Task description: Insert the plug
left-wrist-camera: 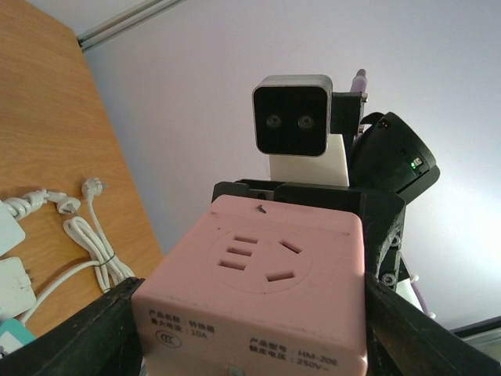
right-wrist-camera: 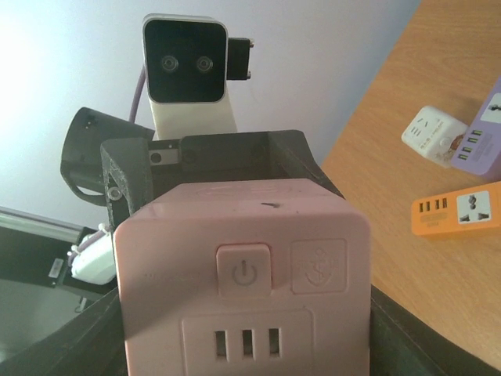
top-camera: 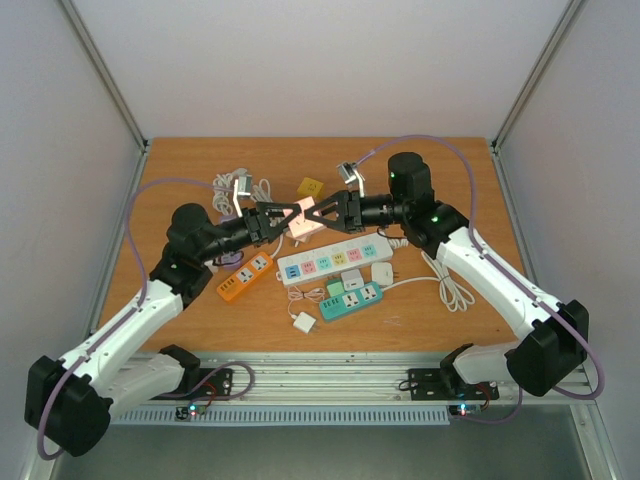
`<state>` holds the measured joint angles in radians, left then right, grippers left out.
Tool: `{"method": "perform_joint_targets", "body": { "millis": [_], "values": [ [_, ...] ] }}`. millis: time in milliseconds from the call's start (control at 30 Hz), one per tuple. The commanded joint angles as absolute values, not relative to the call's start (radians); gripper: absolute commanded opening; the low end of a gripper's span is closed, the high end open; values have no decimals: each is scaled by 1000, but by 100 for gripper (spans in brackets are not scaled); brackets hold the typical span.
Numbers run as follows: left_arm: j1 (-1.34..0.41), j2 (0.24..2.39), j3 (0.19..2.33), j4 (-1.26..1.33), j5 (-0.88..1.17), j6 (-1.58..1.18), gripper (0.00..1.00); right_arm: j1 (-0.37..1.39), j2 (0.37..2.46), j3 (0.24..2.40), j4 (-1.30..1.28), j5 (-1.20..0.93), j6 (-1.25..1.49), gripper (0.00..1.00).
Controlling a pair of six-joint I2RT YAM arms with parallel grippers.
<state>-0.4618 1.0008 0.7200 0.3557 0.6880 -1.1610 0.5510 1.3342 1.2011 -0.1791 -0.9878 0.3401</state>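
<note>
Over the tabletop (top-camera: 180,320), just behind the white power strip (top-camera: 335,262), the left pincer (top-camera: 285,214) and right pincer (top-camera: 318,212) are meeting tip to tip. Both are clamping one pink socket cube (left-wrist-camera: 258,282) (its power button is facing the right wrist camera).

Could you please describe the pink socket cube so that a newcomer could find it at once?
Look to the middle of the wooden table, where the two arms meet. Between the left arm's fingers and the right arm's fingers sits the pink socket cube. It is the only pink item, and the only one gripped, unlike the white power strip lying nearby.
</note>
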Motion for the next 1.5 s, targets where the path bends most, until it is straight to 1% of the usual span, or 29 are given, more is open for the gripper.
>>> {"method": "perform_joint_targets", "body": {
  "millis": [0, 33, 100, 133, 233, 333, 433, 500, 567, 800, 1000, 1200, 1467],
  "values": [
    [-456, 990, 762, 233, 640, -1061, 70, 561, 1335, 1264, -350, -907, 199, 49],
    [-456, 985, 770, 191, 626, -1034, 77, 559, 1336, 1270, -382, -878, 173, 48],
    [-456, 967, 800, 86, 583, -981, 98, 544, 1338, 1282, -440, -831, 127, 47],
    [-455, 958, 819, 23, 553, -928, 99, 531, 1337, 1287, -470, -809, 103, 47],
    [-456, 925, 873, -190, 451, -801, 99, 480, 1329, 1292, -557, -723, 27, 46],
    [-454, 890, 915, -356, 329, -651, 99, 432, 1328, 1296, -672, -560, -85, 46],
    [-454, 861, 935, -432, 243, -544, 99, 425, 1352, 1289, -784, -305, -183, 46],
    [-454, 850, 941, -454, 213, -501, 99, 423, 1380, 1275, -820, -170, -224, 46],
    [-454, 854, 954, -478, 199, -482, 99, 411, 1400, 1249, -818, -114, -248, 46],
    [-454, 892, 1017, -534, 261, -394, 99, 400, 1477, 1198, -796, -77, -340, 44],
    [-453, 856, 994, -515, 230, -347, 99, 394, 1523, 1192, -766, -67, -358, 44],
    [-453, 833, 981, -514, 193, -353, 99, 394, 1547, 1165, -746, -56, -364, 44],
    [-451, 833, 973, -492, 221, -365, 99, 394, 1584, 1153, -692, -97, -370, 44]
  ]
}}
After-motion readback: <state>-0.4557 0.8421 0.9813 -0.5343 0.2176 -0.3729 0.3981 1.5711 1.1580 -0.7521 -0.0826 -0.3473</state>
